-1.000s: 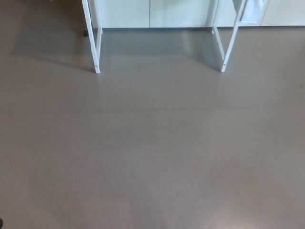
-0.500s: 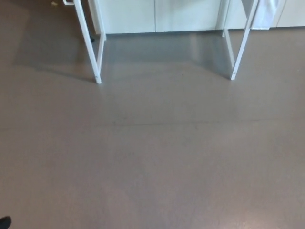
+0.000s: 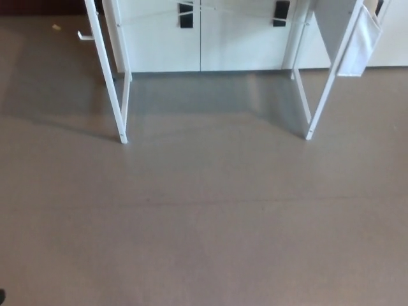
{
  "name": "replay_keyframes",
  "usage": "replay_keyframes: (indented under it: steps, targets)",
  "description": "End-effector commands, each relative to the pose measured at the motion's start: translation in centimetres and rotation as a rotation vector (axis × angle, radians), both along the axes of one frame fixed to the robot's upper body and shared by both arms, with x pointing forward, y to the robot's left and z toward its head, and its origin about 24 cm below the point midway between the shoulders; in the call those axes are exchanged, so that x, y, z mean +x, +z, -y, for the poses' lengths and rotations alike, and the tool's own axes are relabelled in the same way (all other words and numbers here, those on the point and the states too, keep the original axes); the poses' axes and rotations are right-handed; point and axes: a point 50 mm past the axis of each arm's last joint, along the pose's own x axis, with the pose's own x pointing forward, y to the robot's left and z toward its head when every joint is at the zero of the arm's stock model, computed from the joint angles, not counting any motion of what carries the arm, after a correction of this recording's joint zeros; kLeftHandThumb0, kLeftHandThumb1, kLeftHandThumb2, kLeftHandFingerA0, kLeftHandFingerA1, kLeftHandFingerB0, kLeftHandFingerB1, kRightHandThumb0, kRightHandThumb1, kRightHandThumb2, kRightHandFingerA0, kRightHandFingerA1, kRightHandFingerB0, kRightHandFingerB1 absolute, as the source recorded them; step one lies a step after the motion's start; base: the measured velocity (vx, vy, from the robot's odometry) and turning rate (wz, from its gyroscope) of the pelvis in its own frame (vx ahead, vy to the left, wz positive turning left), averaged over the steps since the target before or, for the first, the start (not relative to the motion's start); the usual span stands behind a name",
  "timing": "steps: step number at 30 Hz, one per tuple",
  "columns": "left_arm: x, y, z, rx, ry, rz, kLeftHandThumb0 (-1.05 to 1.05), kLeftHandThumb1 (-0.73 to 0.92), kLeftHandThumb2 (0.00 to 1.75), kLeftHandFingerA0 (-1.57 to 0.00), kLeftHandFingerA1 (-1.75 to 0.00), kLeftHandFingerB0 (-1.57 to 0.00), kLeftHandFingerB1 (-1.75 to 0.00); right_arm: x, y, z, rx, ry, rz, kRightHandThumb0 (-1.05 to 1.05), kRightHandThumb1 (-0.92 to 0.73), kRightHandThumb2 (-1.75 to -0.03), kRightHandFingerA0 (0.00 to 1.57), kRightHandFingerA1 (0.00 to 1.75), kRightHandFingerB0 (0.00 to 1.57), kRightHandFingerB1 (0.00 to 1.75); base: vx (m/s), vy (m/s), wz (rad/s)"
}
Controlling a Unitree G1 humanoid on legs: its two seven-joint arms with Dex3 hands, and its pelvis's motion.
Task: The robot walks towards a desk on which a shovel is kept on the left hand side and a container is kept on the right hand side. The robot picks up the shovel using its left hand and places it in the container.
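Grey-brown floor (image 3: 204, 223) fills nearly the whole head view, smooth and matte, with a faint seam running left to right across the middle. At the far end stand the white legs of the desk: the left legs (image 3: 115, 83) come down as a slanted pair meeting the floor left of the middle, and the right legs (image 3: 322, 83) mirror them right of the middle, each front foot planted on the floor. The frame casts a soft shadow (image 3: 57, 95) that spreads out to the left of the left legs. Behind the legs runs a row of white cabinets (image 3: 204, 35) against the far wall, with two small black fittings (image 3: 185, 14) up near the top edge. A pale sheet or panel (image 3: 358, 41) hangs beside the right legs. A small white handle-like piece (image 3: 84, 36) sticks out just left of the left legs. The desktop is cut off above the picture, so the shovel and the container cannot be seen here. Neither the left hand nor the right hand appears, so whether their fingers are apart or closed cannot be told.
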Motion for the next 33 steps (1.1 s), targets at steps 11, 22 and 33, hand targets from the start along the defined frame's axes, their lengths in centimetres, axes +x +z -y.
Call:
replay_keyframes:
  steps: [11, 22, 33]
  targets:
    - [-4.3, -1.0, 0.6, 0.010, 0.001, -0.065, -0.10, 0.43, 0.88, -0.37, -0.59, -0.24, -0.51, -4.7, -1.0, 1.1, -0.076, 0.034, -0.089, -0.40, -0.45, -0.68, 0.55, 0.52, 0.39, 0.46, 0.23, -0.162, 0.04]
    - [-5.0, -1.2, 1.2, 0.083, -0.021, -0.086, -0.20, 0.59, 0.57, -0.51, -0.42, -0.40, -0.35, -6.1, -1.6, 1.1, -0.069, 0.042, -0.116, -0.42, -0.45, -0.71, 0.56, 0.55, 0.36, 0.46, 0.25, 0.087, -0.04]
    - [-3.4, -0.5, 1.4, 0.063, 0.021, -0.026, -0.22, 0.61, 0.58, -0.46, -0.44, -0.38, -0.36, -5.9, -2.1, 0.6, -0.067, 0.032, -0.108, -0.43, -0.46, -0.72, 0.57, 0.54, 0.34, 0.46, 0.11, -0.158, 0.11]
